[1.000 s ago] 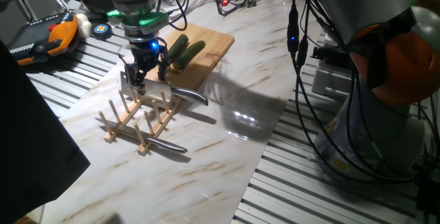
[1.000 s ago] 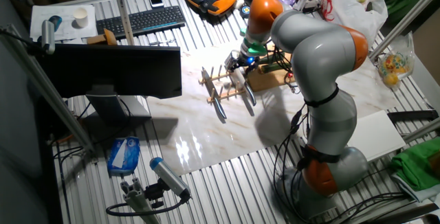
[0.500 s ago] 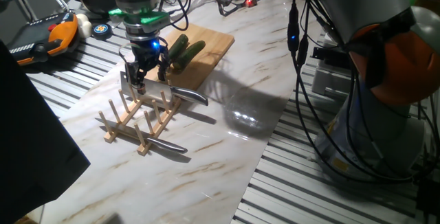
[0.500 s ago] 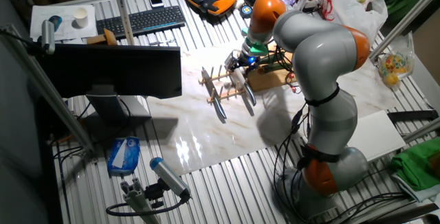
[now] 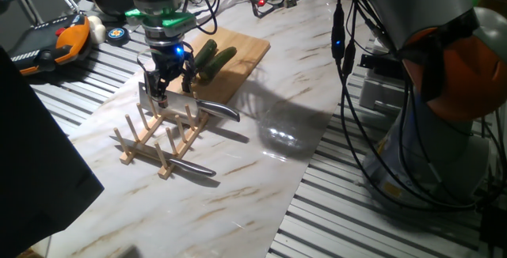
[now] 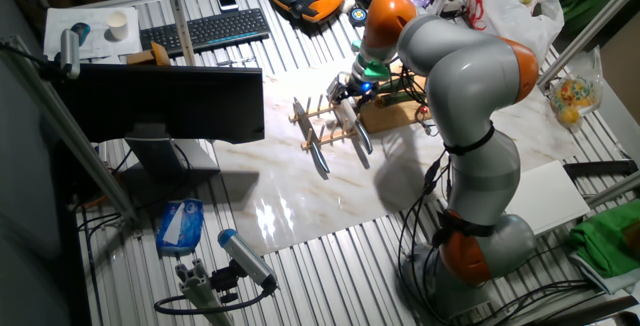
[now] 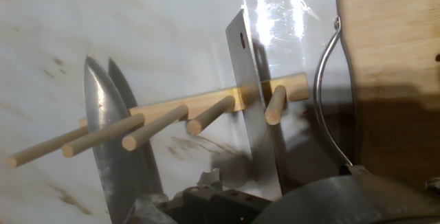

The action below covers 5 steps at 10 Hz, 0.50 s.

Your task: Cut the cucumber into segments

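Fixed view — gripper (image 5: 166,86) over rack (image 5: 158,139) | open at cleaver (image 5: 168,100) | cucumbers (image 5: 215,60) on board (image 5: 245,52)

You saw a white marble-patterned tabletop (image 5: 261,143) that looked smooth and glossy, throwing back a bright glare. The pale dowel rack (image 7: 199,110) was bare, matt wood, as was the light wooden cutting board (image 5: 238,52). The rectangular cleaver blade (image 7: 251,107) and the pointed knife blade (image 7: 110,148) were polished, mirror-like metal. The dark green cucumbers (image 5: 214,56) had a smooth, slightly shiny skin.
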Motion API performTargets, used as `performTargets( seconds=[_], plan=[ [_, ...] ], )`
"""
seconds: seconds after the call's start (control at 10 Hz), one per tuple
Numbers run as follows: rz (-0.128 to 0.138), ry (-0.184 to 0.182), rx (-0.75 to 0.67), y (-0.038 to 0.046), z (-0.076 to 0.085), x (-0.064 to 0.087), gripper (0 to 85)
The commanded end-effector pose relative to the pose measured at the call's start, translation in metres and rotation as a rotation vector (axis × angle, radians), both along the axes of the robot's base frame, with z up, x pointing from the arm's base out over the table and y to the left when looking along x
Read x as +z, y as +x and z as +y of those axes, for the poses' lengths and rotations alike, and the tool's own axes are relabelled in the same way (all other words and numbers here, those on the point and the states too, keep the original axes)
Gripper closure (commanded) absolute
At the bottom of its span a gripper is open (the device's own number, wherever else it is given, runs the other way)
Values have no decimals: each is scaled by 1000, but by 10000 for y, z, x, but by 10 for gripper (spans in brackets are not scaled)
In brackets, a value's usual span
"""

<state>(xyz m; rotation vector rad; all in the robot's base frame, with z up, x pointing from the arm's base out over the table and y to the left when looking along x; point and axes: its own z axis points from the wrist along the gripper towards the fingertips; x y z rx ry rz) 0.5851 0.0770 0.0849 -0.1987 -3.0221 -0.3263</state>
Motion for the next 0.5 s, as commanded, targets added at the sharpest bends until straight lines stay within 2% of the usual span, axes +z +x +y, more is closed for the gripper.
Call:
performTargets(
  seconds=[0.0, 0.2, 0.4],
  plan=[
    [-1, 0, 0, 1, -5, -3, 0],
    [3, 6, -2, 4, -5, -11, 3],
    [3, 10, -2, 9, -14, -9, 70]
  ],
)
